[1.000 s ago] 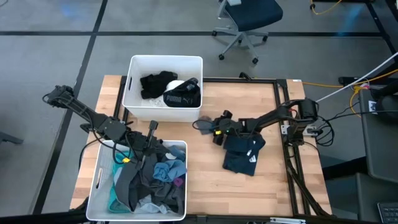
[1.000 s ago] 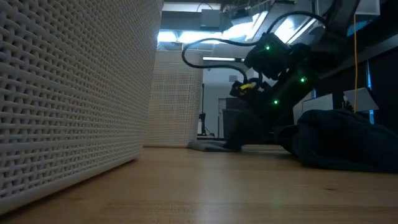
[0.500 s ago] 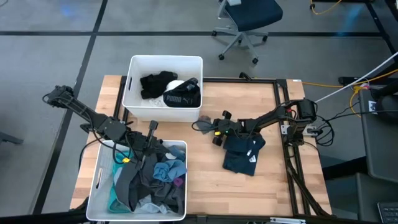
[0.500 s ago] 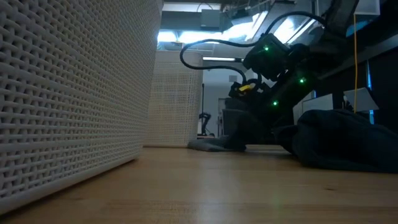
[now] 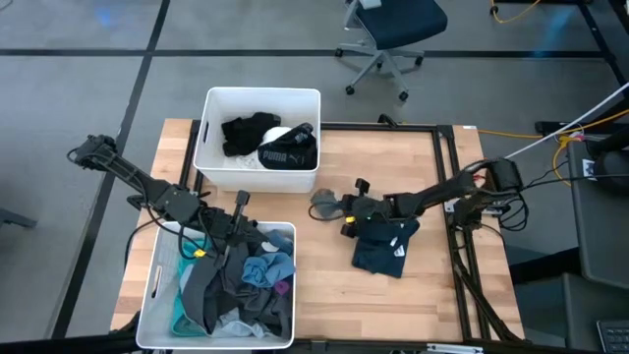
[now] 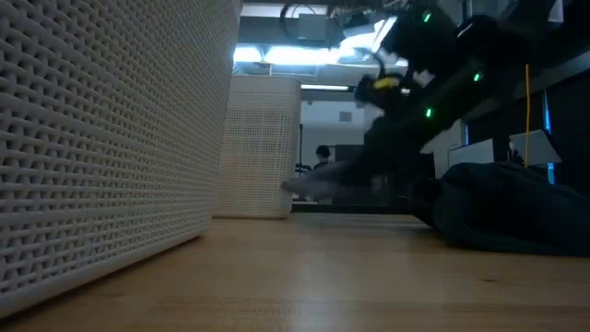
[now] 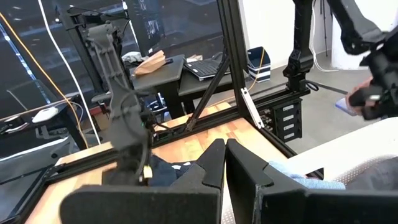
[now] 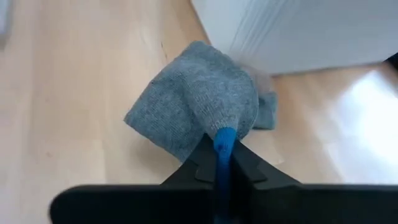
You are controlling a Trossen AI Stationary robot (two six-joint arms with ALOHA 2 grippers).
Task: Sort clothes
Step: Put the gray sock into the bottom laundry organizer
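Note:
A small grey cloth (image 5: 323, 205) with a bright blue edge hangs just above the table, close to the far bin's near right corner, and my right gripper (image 5: 341, 207) is shut on it. A dark navy garment (image 5: 382, 242) lies crumpled on the wood right of centre. Black clothes, one with PUMA lettering (image 5: 279, 155), lie in the far bin (image 5: 210, 138). Several grey, blue, teal and black clothes (image 5: 246, 285) fill the near bin (image 5: 155, 295). My left gripper (image 5: 239, 203) hovers shut over the near bin's far rim, holding nothing. My right gripper pinches the grey cloth at its blue edge (image 8: 224, 138) between its two fingers. The fingers come slanting down from the table's right side. The cloth (image 8: 194, 102) bunches beyond the fingertips and, in the low view, the cloth (image 6: 321, 183) hangs clear of the table.
A black metal frame (image 5: 444, 177) runs along the table's far and right edges. An office chair (image 5: 388, 34) stands on the floor beyond the table. Bare wood (image 5: 324, 285) lies between the near bin and the navy garment.
My right gripper has shut on the grey cloth's blue edge and risen. The cloth, which lay flat on the table, is now lifted clear and bunched beyond the fingers.

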